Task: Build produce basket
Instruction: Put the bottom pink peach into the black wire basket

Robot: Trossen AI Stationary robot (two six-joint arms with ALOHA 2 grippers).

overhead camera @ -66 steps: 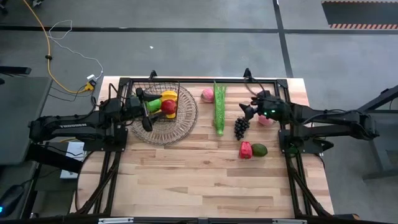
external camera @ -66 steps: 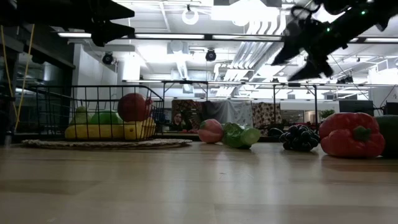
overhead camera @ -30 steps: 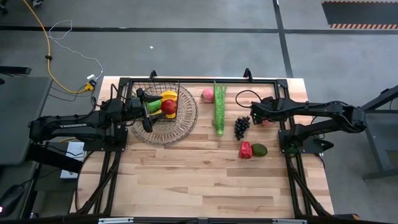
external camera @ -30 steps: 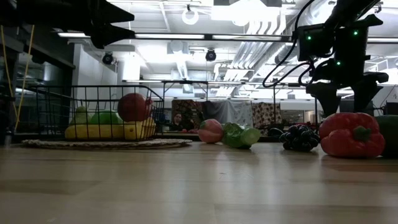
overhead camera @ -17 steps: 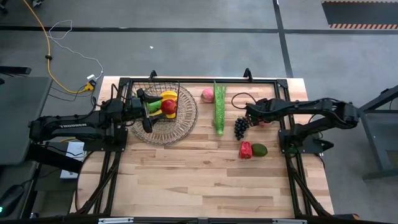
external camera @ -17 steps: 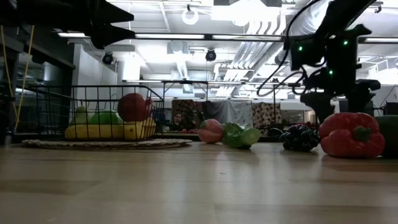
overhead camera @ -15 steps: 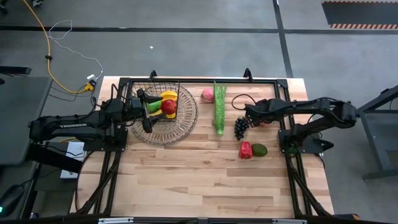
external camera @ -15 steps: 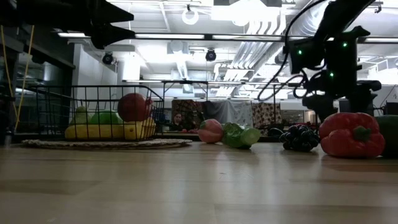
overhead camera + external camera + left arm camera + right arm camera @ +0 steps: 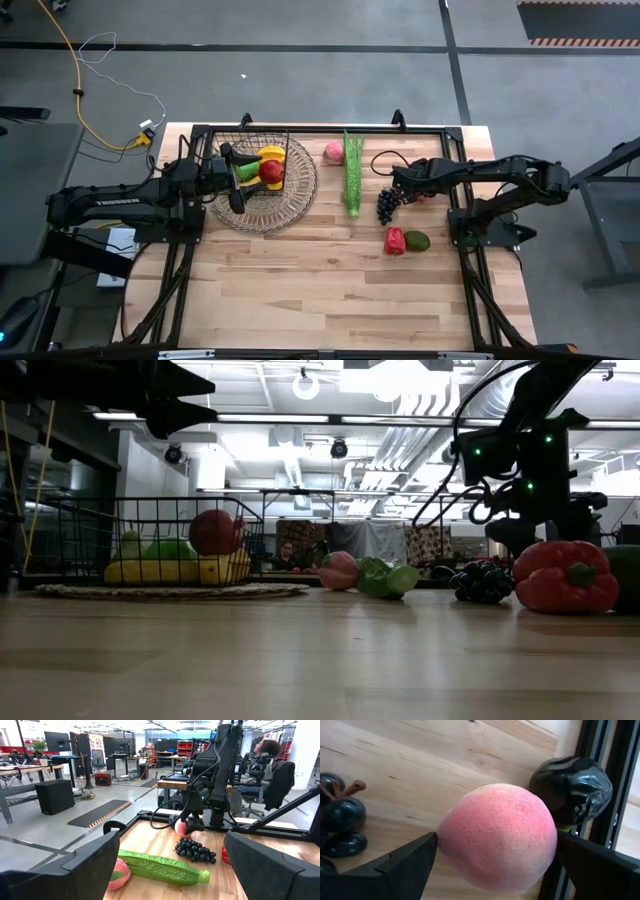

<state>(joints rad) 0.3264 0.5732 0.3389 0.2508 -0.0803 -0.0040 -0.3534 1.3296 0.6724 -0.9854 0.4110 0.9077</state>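
Note:
The black wire basket (image 9: pixel 258 158) stands on a round wicker tray (image 9: pixel 290 205) at the table's far left. It holds bananas, a green piece and a red apple (image 9: pixel 215 532). My left gripper (image 9: pixel 232 172) hovers open above the basket. My right gripper (image 9: pixel 497 837) slants down, open, one finger on either side of a pink peach (image 9: pixel 505 820) that lies on the table next to the purple grapes (image 9: pixel 386 205). I cannot tell whether the fingers touch the peach. In the high view my right arm hides this peach.
A second peach (image 9: pixel 334 152) and the long green stalk (image 9: pixel 353 172) lie at the far middle. A red pepper (image 9: pixel 396 241) and an avocado (image 9: pixel 417 241) lie nearer, to the right. A black frame rail and a shiny dark fruit lie just behind the peach.
My right gripper has come down toward the peach beside the grapes and shifted a little toward the table's right, tipping further downward. Its fingers have stayed open.

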